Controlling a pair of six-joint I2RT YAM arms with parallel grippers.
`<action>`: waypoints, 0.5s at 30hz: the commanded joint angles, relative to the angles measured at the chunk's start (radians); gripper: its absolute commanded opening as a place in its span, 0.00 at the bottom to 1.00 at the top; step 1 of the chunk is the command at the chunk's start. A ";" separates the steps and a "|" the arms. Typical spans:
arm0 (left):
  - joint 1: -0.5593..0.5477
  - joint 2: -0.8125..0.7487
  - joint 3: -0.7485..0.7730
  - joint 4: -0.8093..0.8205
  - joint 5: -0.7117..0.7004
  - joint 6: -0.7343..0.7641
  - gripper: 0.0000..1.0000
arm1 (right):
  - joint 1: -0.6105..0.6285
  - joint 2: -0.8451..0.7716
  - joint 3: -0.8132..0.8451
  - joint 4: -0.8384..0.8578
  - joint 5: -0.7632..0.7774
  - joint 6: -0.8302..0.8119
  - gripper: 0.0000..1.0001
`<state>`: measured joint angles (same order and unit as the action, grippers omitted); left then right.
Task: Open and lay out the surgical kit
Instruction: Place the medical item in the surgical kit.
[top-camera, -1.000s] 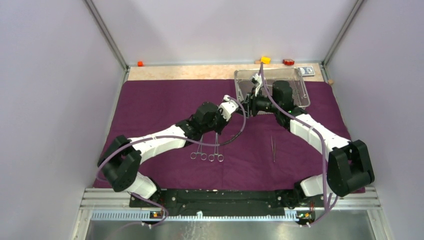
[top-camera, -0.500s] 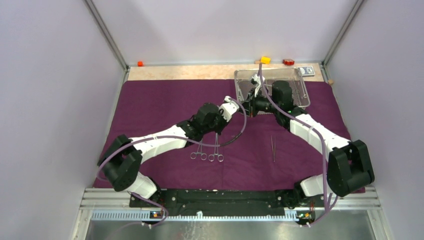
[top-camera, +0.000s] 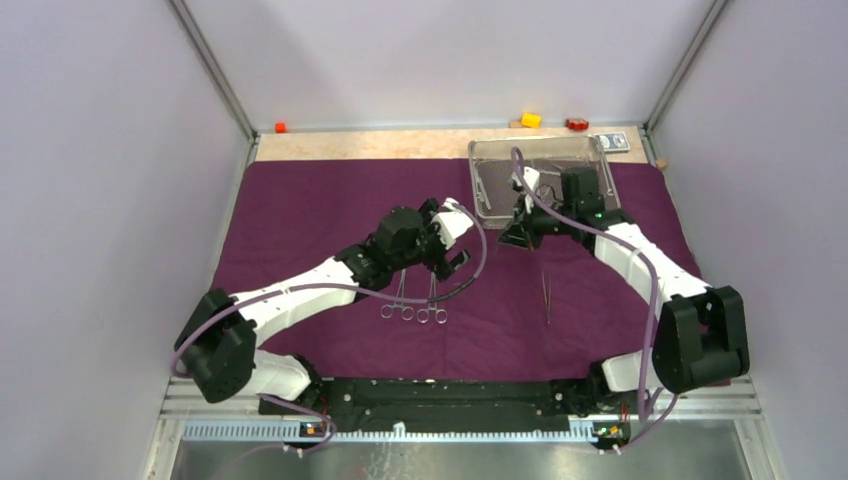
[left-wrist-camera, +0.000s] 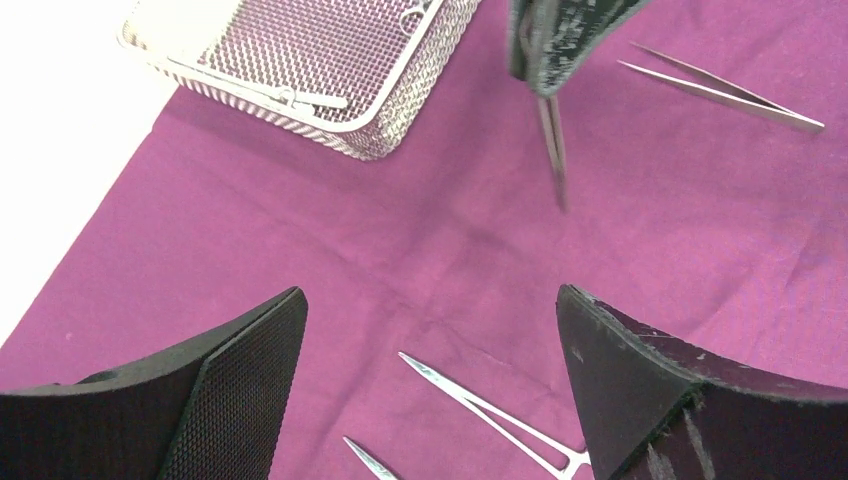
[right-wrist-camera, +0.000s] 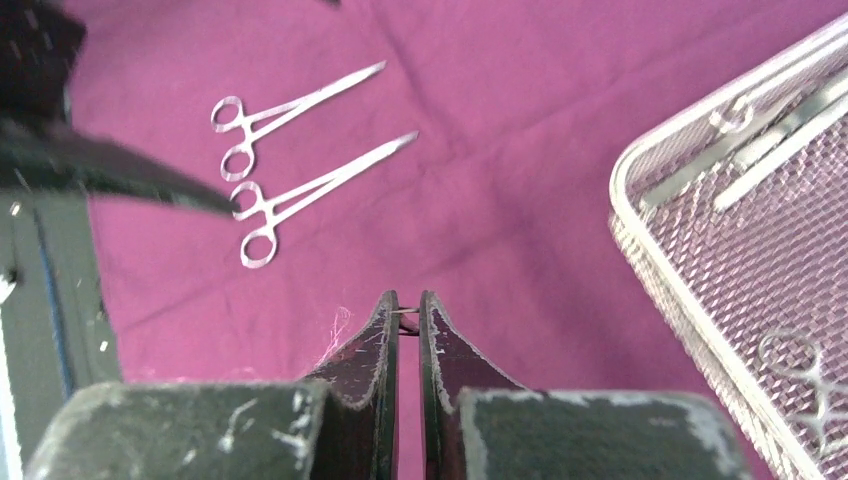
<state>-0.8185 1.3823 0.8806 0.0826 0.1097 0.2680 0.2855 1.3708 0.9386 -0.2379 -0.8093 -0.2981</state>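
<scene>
Since 1 second ago the right gripper (top-camera: 521, 237) has been given an instrument by the left gripper and moved toward the near side. It is now seen over the purple cloth wrap (top-camera: 300, 210), just in front of the near edge of the tray. Its jaws are pressed nearly together on a slim steel instrument (left-wrist-camera: 552, 150), which hangs point-down under them in the left wrist view. Whether it is a clamp cannot be told. The left gripper (top-camera: 455, 256) is held above the far tips of the 2 clamps (top-camera: 415, 300) already laid on the cloth. Its jaws are spread wide and nothing is held in them.

From this it is judged that 1 more piece has been lifted out and is to be laid down next. The wrap is opened flat, and the tweezers (top-camera: 546, 295) lie well apart to the right of the clamps. At least 2 ring-handled pieces (right-wrist-camera: 735, 115) are seen inside the tray, so the task is judged only partly done.

A bare strip of cloth is left between the clamps and the tweezers, nearly below the right gripper, and no instruments are carried on the left end of the cloth. The tray rim is close behind the right gripper and the left gripper is near beside it, so a descent toward the near side is judged safer. The bench (top-camera: 360, 145) is uncovered only along the far edge.
</scene>
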 joint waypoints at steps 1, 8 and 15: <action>0.018 -0.060 -0.006 0.024 0.043 0.049 0.99 | -0.056 0.032 0.058 -0.324 -0.174 -0.322 0.00; 0.031 -0.056 0.001 0.016 0.036 0.059 0.99 | -0.081 0.223 0.125 -0.675 -0.286 -0.639 0.00; 0.032 -0.043 0.008 0.008 0.048 0.051 0.99 | -0.103 0.375 0.188 -0.889 -0.298 -0.836 0.00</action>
<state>-0.7898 1.3437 0.8795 0.0807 0.1390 0.3145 0.2039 1.7020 1.0515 -0.9504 -1.0370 -0.9344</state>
